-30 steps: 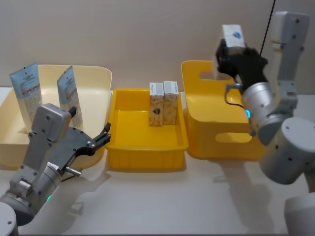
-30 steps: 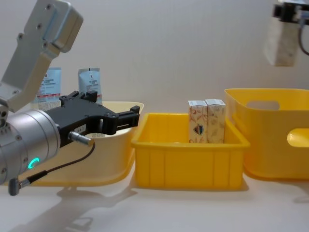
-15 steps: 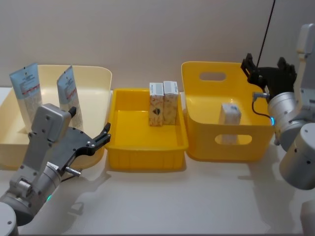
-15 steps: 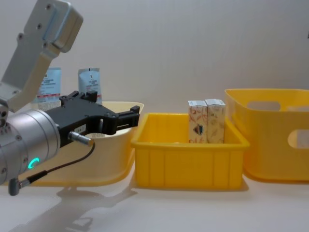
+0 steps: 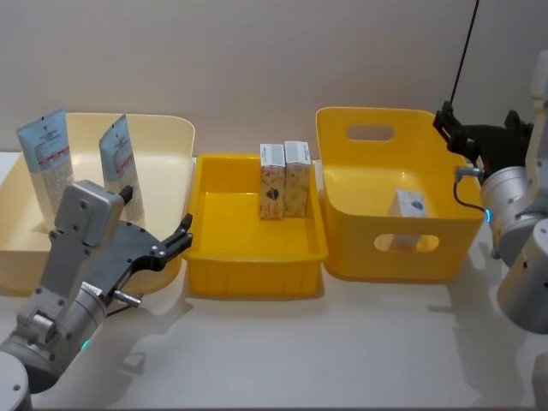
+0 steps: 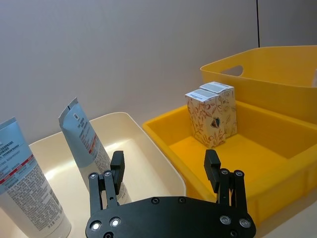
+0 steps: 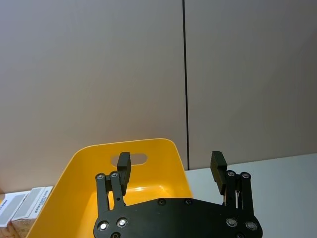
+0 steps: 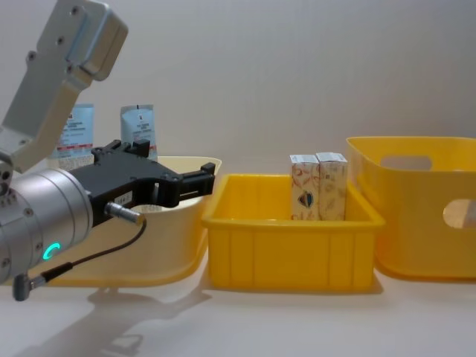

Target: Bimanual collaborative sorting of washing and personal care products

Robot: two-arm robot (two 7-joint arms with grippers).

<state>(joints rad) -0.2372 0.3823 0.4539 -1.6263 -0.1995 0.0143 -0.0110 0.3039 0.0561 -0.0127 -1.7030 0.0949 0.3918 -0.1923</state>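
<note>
Gripper nearest: the left gripper (image 5: 181, 229) is hanging low over the near right corner of the cream bin (image 5: 175, 141), its jaws spread apart and gripping nothing.
Pouches: 2 pouches (image 5: 44, 167) (image 5: 117, 158), light blue above and white below, are standing inside the cream bin, beyond the left gripper and to its left, each leaning a little.
Tray: the yellow tray (image 5: 257, 272) is sitting just to the right of the left gripper's fingertips, close beside the cream bin.
Cartons: 2 cartons (image 5: 272, 181) (image 5: 298, 176) are standing upright and touching each other at the tray's far wall, ahead of the left gripper and to its right.
Basket: the yellow basket (image 5: 338, 163) with handle cut-outs is standing to the right of the tray, under the right gripper.
Lone carton: 1 more carton (image 5: 408, 208) is resting inside the basket, below the right gripper and to its left.
Gripper farthest: the right gripper (image 5: 479, 128) is hovering above the basket's far right corner, its jaws wide apart and holding nothing.
</note>
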